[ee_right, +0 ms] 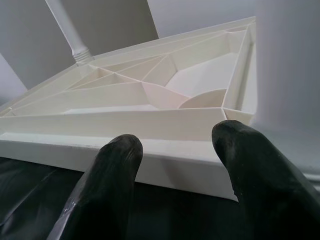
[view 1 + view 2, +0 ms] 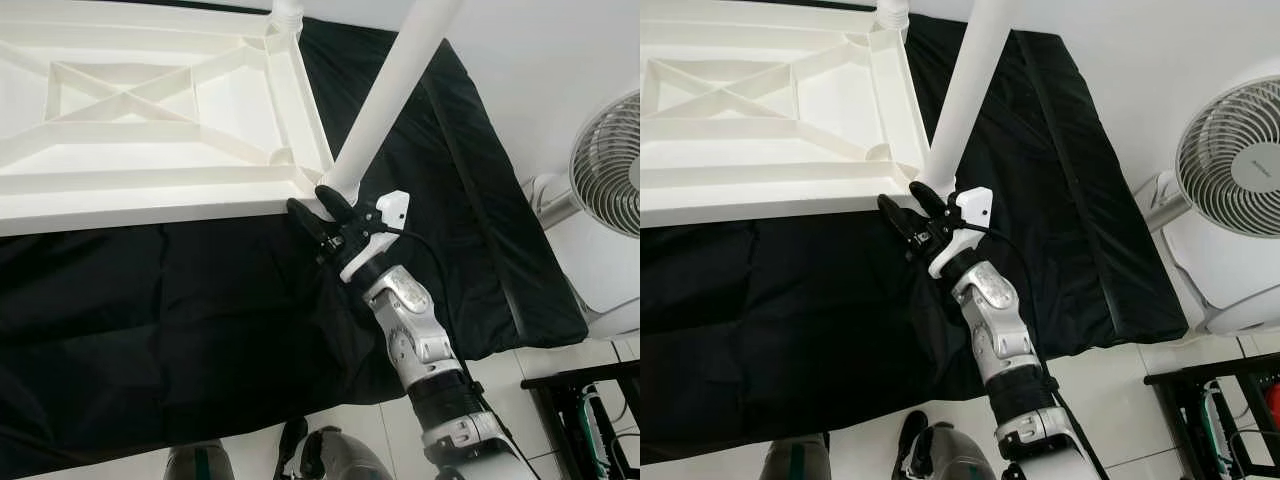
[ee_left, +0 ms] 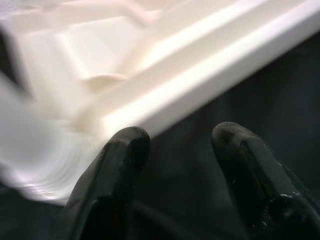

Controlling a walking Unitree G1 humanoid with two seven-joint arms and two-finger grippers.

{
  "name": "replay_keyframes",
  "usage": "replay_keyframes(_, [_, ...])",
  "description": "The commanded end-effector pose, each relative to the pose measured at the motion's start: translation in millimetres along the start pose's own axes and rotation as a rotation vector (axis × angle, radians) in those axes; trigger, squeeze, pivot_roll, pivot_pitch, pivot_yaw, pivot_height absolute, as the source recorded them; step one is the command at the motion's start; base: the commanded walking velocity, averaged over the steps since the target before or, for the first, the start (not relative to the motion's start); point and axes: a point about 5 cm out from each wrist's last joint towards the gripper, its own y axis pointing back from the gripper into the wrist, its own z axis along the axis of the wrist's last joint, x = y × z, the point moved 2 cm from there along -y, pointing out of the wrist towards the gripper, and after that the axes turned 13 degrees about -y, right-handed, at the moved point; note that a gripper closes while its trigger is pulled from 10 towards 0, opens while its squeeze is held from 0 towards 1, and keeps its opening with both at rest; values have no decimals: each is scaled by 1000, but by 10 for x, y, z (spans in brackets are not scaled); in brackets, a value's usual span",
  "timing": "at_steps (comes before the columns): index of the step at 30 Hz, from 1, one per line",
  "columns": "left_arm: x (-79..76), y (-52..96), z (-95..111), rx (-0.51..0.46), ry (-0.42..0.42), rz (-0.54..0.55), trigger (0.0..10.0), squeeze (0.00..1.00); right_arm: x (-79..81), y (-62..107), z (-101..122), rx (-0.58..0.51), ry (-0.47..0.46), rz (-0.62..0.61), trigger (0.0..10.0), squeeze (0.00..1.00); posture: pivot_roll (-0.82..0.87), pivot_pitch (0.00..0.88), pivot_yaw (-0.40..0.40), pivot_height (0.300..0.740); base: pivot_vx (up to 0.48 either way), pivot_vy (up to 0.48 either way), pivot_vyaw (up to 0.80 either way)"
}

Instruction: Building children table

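Right now the white plastic children's table (image 2: 150,110) lies upside down on a black cloth (image 2: 180,320) spread over a raised table top, its ribbed underside facing up with a crossed brace in the middle. A white table leg (image 2: 395,85) stands up from the near right corner, leaning a little toward the camera, and another leg (image 1: 67,30) is set in the far corner.

The right tool (image 2: 322,212) sits at that near corner, just beside the foot of the near leg, its two black fingers (image 1: 107,175) spread apart. From the wrist camera, the table's edge shows between them, the leg's base sits by one finger, and nothing is clamped. The silver forearm runs back from it toward the lower right.

The left tool (image 3: 175,165) is close to the table's rim (image 3: 210,85), over the black cloth; its fingers are parted with nothing between them. That picture is blurred on one side.

A white fan (image 2: 1235,165) stands on the tiled floor to the right, and a dark frame (image 2: 585,400) sits beyond the cloth's corner.
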Motion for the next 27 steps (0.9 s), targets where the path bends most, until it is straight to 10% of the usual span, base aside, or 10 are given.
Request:
replay_keyframes(1, [138,0,-123,81,-16,172,10000,0,-39,31,-9,-6,-1,-14,10000,0,492,238,-168,740,0,0,0])
replay_keyframes(11, [160,-501,-422,155,39,307,10000,0,-36,0,36,-29,11,-17,10000,0,450,213,-172,740,0,0,0])
replay_keyframes(19, [160,-501,-422,155,39,307,10000,0,-36,0,36,-29,11,-17,10000,0,450,213,-172,740,0,0,0])
replay_keyframes(24, [101,-1241,-517,109,102,404,10000,0,-100,109,142,-58,57,-67,10000,0,321,189,-137,740,0,0,0])
replay_keyframes(27, [34,-1404,-407,41,123,359,10000,0,-139,165,155,-64,71,-97,10000,0,308,188,-122,740,0,0,0])
